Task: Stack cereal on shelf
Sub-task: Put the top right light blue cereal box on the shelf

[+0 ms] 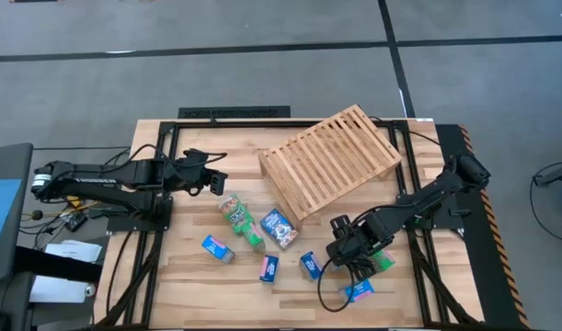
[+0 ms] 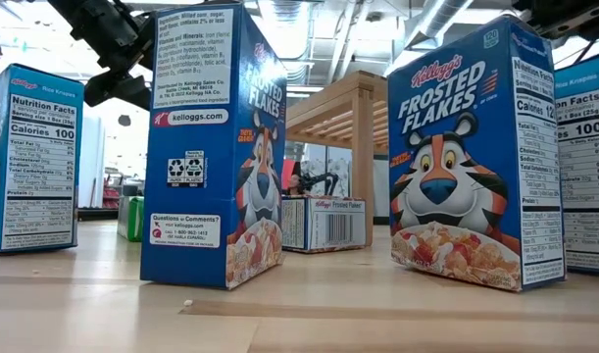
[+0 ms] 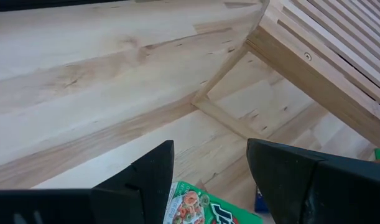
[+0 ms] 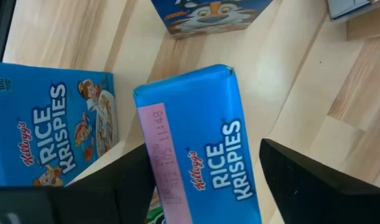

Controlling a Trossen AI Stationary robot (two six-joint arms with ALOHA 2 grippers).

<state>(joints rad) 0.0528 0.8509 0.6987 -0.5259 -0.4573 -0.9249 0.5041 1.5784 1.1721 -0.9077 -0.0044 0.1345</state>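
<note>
The shelf point(image 1: 331, 158), a light-wood slatted rack, stands tilted at the table's far middle. Several small cereal boxes are scattered in front of it: green ones point(image 1: 230, 210), blue ones point(image 1: 279, 227), and upright Frosted Flakes boxes point(image 2: 216, 147). My right gripper point(image 1: 349, 248) is open and points down over an upright blue Rice Krispies box point(image 4: 196, 155). Its fingers stand on either side of that box's top end. My left gripper point(image 1: 216, 181) hovers open at the left, above a green box point(image 3: 196, 208), with nothing between its fingers.
Another Rice Krispies box point(image 4: 53, 130) and a Frosted Flakes box point(image 4: 208, 12) stand close around my right gripper. A green box point(image 1: 384, 262) and a blue-pink one point(image 1: 359, 291) lie near it. Black frame rails point(image 1: 161, 147) border the table. Bare planks lie left of the shelf point(image 3: 84, 74).
</note>
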